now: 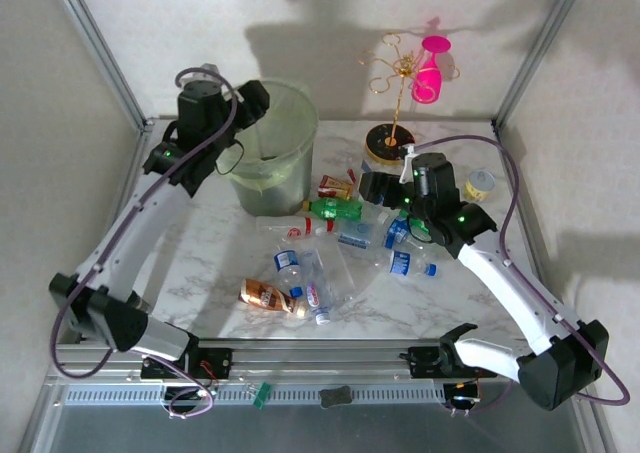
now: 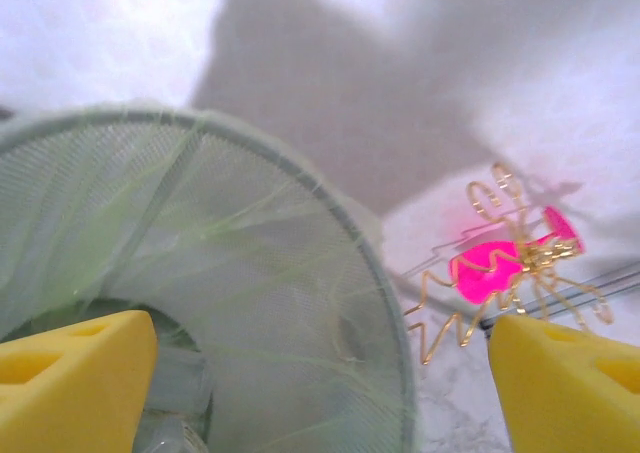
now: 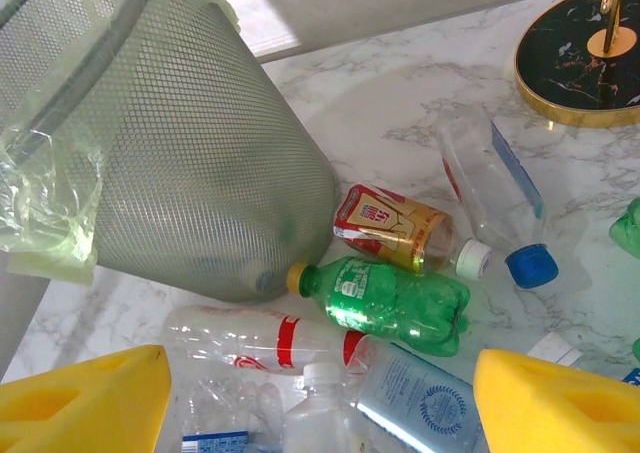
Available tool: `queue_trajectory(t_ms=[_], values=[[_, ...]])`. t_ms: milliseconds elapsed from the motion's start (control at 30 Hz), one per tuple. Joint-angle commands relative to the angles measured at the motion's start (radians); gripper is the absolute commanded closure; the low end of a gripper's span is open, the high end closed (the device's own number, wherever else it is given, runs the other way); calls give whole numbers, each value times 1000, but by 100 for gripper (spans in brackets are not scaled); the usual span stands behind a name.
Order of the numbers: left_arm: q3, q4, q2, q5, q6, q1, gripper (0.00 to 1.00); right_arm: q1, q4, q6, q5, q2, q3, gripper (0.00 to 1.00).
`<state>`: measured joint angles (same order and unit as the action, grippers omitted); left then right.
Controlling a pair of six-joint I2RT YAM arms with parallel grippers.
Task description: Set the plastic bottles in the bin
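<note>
Overhead, a tight back-left corner: large round tapered translucent grey-green bin [image 1: 275,178] with pale bag liner folded over its rim, close to the left edge of the white marbled table [image 1: 200,263] and near the back wall. Bare tabletop along the left side and toward the near edge; crowded in the middle. Right of the bin, a gold wire stand on a round black base [image 1: 385,143] with a pink glass [image 1: 430,68] hung on it, apart from the bin's rim.

Left gripper [image 1: 258,103] poised above the bin's mouth, yellow foam pads [image 2: 75,383] spread wide with nothing between them. From the left wrist, the bin's lined inside below the pads, something clear and blurred at its bottom.

Right gripper [image 1: 378,188] well above the scatter of plastic bottles just right of the bin, its pads [image 3: 555,403] likewise parted, clamped on nothing. From the right wrist: green plastic bottle with yellow cap [image 3: 390,298], cap just beside the bin's foot; clear bottle with a red band [image 3: 270,338] nearer the pads; red-and-gold labelled bottle [image 3: 395,228] behind the green one; clear blue-capped bottle [image 3: 500,203] further right. Between the pads, a clear white-capped bottle [image 3: 318,408] and a blue-labelled one [image 3: 415,398]; both well below, touching neither pad. More bottles loose toward the front edge, among them an orange-labelled one [image 1: 265,295], well apart from both grippers.
</note>
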<state>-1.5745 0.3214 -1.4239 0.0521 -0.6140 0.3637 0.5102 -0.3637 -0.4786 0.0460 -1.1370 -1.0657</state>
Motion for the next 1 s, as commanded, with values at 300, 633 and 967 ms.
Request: queue_trajectory(t_ms=[300, 633, 967], values=[[414, -75, 401, 35, 117, 118, 17, 179, -170, 72, -86, -188, 7, 25], [671, -68, 545, 68, 170, 153, 18, 412, -296, 47, -140, -324, -44, 25], [734, -16, 565, 402, 145, 154, 16, 578, -294, -63, -82, -440, -75, 33]])
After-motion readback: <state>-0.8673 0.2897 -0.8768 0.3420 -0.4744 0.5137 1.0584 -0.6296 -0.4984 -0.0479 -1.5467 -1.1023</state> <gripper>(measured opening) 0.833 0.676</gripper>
